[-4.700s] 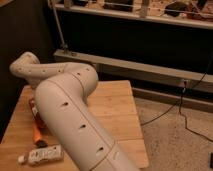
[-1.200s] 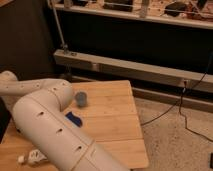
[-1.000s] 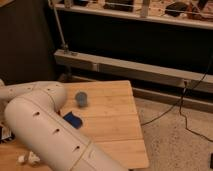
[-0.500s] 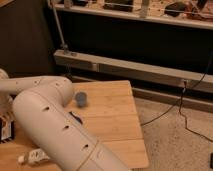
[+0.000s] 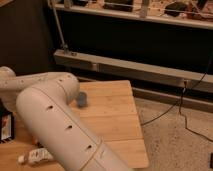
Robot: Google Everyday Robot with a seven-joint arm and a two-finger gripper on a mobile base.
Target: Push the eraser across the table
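Reading labels: none legible | pincer: hidden behind arm (image 5: 60, 125), pressed together | table (image 5: 112, 115)

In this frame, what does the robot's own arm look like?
The arm is a thick, off-white, smooth tubular shell with rounded joints and a row of small dark holes along its side. No cables or markings show. The gripper is out of view, behind the arm.

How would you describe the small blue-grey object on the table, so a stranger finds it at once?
Find the wooden table. The blue-grey cup-shaped object stands near its far edge, beside the white arm. It is the only blue-grey upright thing; the white object lies at the near edge. The pincer is out of view.
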